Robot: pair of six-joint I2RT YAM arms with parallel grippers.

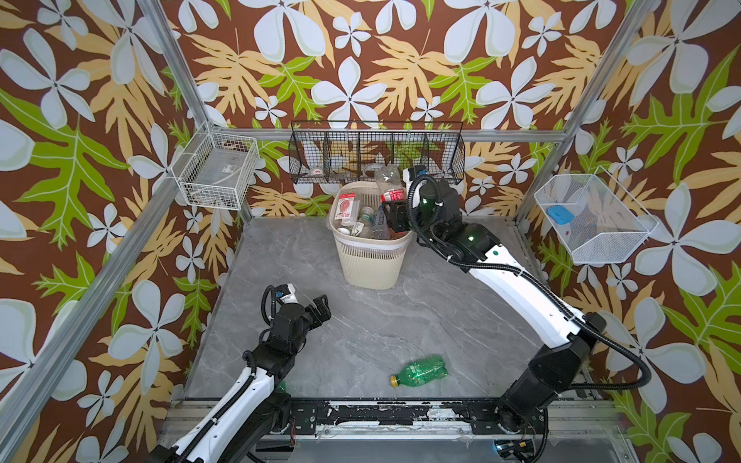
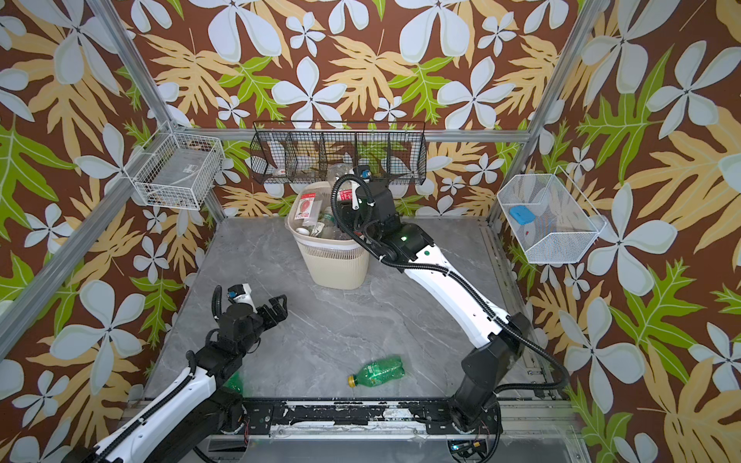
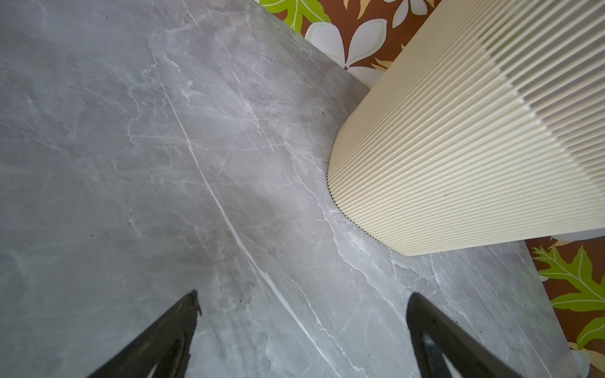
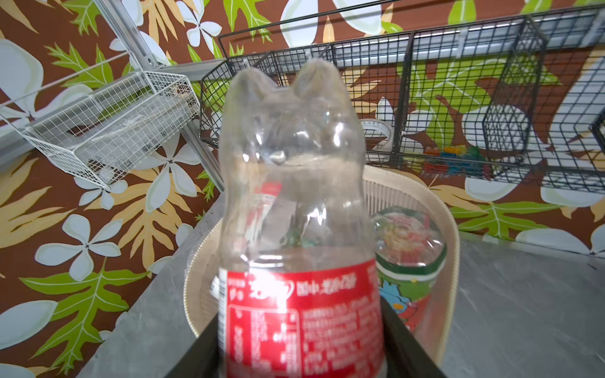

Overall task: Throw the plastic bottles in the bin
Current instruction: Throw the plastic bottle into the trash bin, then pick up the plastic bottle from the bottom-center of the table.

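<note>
One clear bottle with a red label [image 1: 389, 183] [image 4: 301, 229] was up over the bin [image 1: 373, 260] [image 2: 337, 264] [image 4: 451, 235], base pointing up, just above the rim on the side nearest the right arm. The right gripper [image 1: 395, 212] was clamped on its labelled lower half, jaws drawn in tight against the plastic on either side.

There was just the one beige bin, standing at the back of the grey marble table [image 1: 361, 332]. Inside it lay a heap of bottles [image 1: 363, 218]. I could make out at least four, one with a red-and-white label against the far wall, but they overlapped too much for a firm count.

One green bottle [image 1: 421, 369] [image 2: 377, 372] lay on its side on the table, near the front edge and well apart from the bin and from both grippers. A scrap of green plastic [image 1: 281, 387] [image 2: 234, 383] showed under the left arm; I couldn't tell whether that was another bottle.

The left gripper [image 1: 320, 308] [image 2: 278, 306] [image 3: 301, 301] hung above bare table, jaws spread wide with nothing between them, the bin's ribbed wall [image 3: 458, 163] near but not touching.

On the walls hung one black wire basket [image 1: 377, 152] behind the bin and two white wire baskets [image 1: 216, 176] [image 1: 593, 218], one on each side.
</note>
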